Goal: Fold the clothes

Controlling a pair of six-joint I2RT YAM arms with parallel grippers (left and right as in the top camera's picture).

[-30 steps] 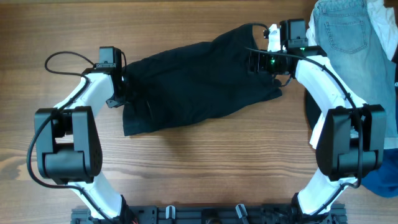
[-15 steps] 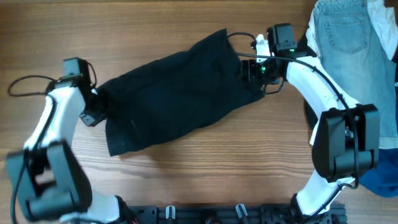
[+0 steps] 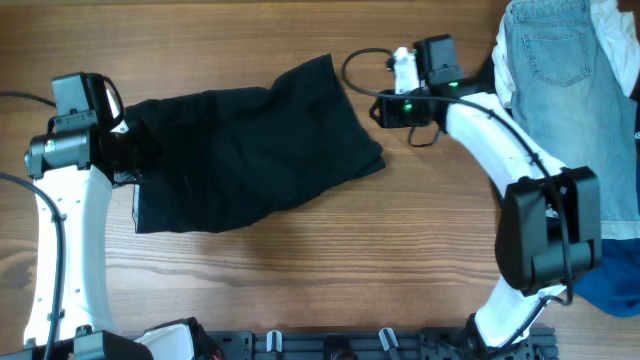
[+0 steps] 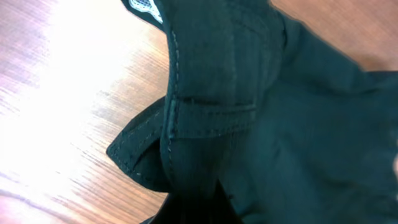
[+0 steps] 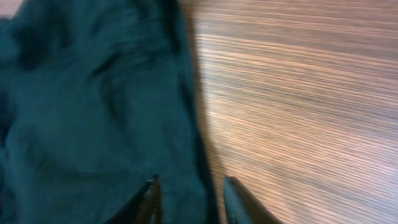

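A black garment [image 3: 250, 150] lies spread across the wooden table, left of centre. My left gripper [image 3: 125, 160] is shut on its left edge. In the left wrist view the stitched hem of the garment [image 4: 205, 106] bunches up and runs down into the left gripper [image 4: 199, 211]. My right gripper [image 3: 383, 108] hovers just off the cloth's right end. In the right wrist view the right gripper [image 5: 191, 186] has its fingertips [image 5: 152, 183] a small gap apart. They straddle the edge of the garment [image 5: 93, 112] below, without pinching it.
A pair of light-blue jeans [image 3: 550, 60] lies at the back right corner, with white cloth [image 3: 612, 30] beside it. A blue item [image 3: 615, 285] sits at the right edge near the front. Bare wood [image 3: 330, 270] runs along the front of the table.
The left arm has swung left and dragged the black garment with it. The right gripper drifted left after the cloth, and its jaws have narrowed from wide open.
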